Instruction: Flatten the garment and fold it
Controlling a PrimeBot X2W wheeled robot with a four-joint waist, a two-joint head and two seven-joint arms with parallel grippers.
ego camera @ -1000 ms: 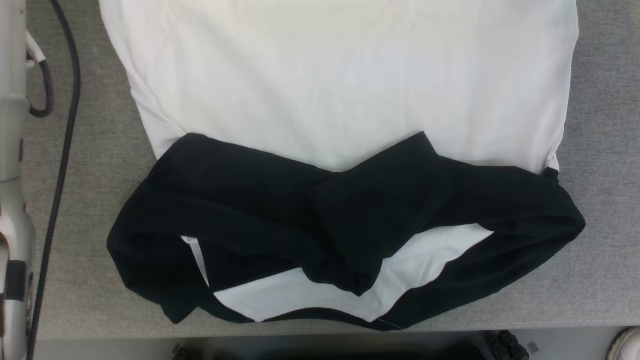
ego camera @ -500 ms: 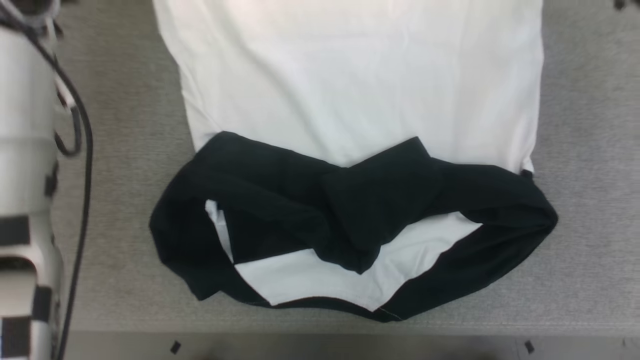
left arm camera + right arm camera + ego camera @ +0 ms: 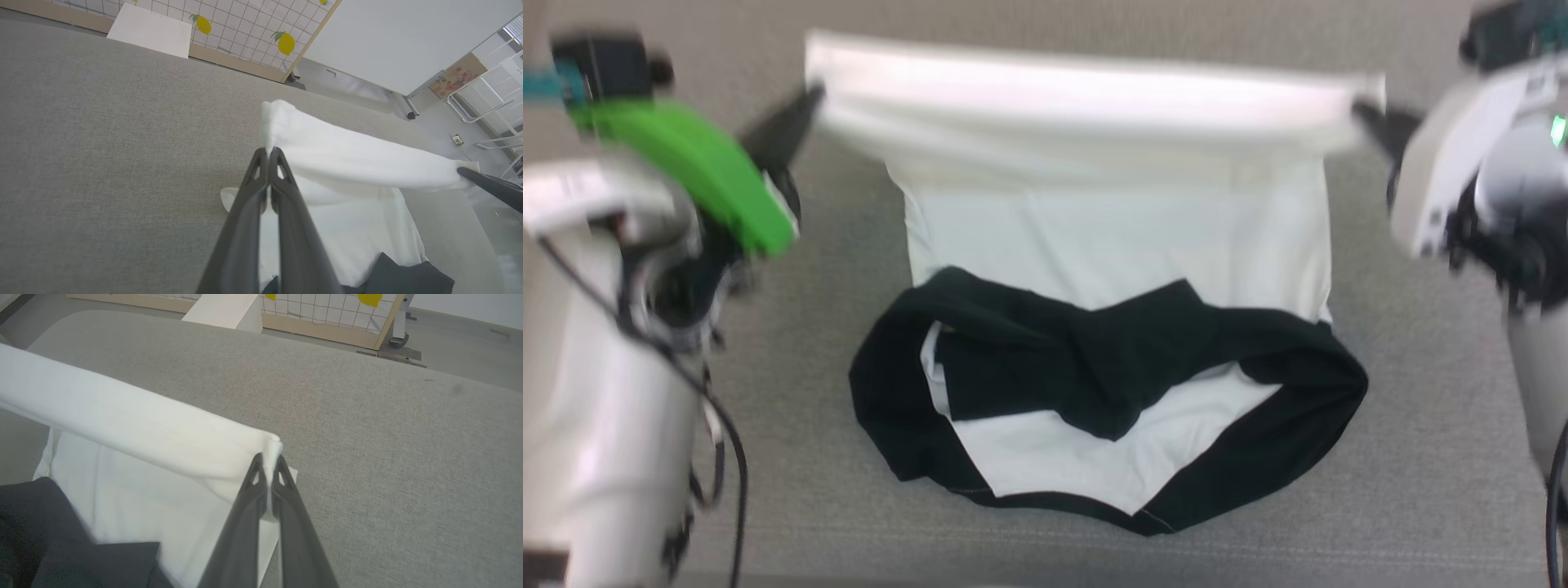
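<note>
1. Garment [image 3: 1111,245] lies on the grey table [image 3: 792,457]; we hold its far white edge raised.
2. Our left gripper [image 3: 269,152] is clamped on one corner of that edge; our right gripper [image 3: 269,459] is clamped on the other.

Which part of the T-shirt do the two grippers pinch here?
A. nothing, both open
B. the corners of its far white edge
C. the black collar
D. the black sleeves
B: the left gripper and right gripper are each shut on a corner of the raised white edge of the garment; the black sleeves lie on the table.
</note>
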